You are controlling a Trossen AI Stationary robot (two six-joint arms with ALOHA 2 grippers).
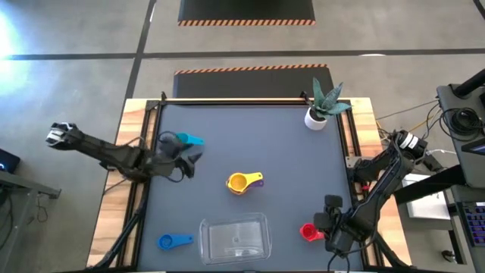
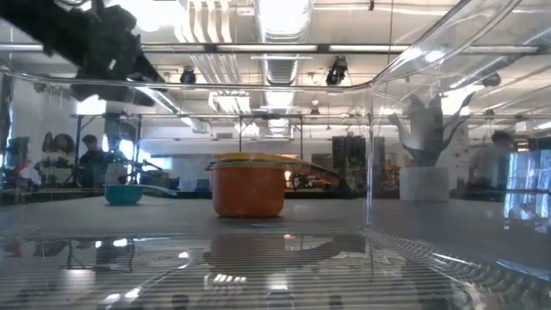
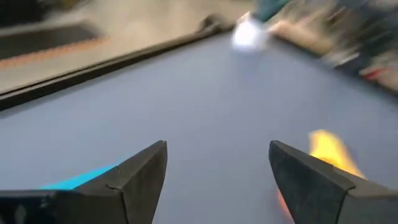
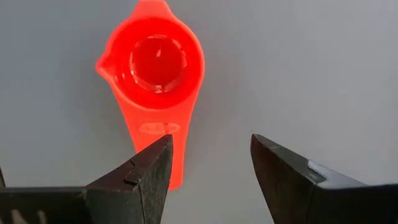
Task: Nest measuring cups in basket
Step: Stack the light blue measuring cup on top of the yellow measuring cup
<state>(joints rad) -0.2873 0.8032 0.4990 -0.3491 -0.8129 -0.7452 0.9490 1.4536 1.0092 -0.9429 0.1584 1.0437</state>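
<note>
The clear basket [image 1: 235, 240] sits at the table's near edge. The blue cup [image 1: 173, 241] lies to its left and the red cup [image 1: 309, 231] to its right. A stack of yellow over orange and purple cups [image 1: 242, 182] stands at mid-table and shows in the low view as the orange cup [image 2: 248, 188]. The teal cup [image 1: 191, 140] rests on its base at the far left. A green cup is not visible. My left gripper [image 3: 217, 180] hovers open above the teal cup, whose handle [image 3: 78, 180] shows beside one finger. My right gripper [image 4: 211, 168] is open just off the red cup's handle [image 4: 158, 134].
A white plant pot [image 1: 317, 117] stands at the table's far right corner. Bare dark mat lies between the stack and the basket. The low view looks through the basket's clear wall [image 2: 370, 129], with people in the room behind.
</note>
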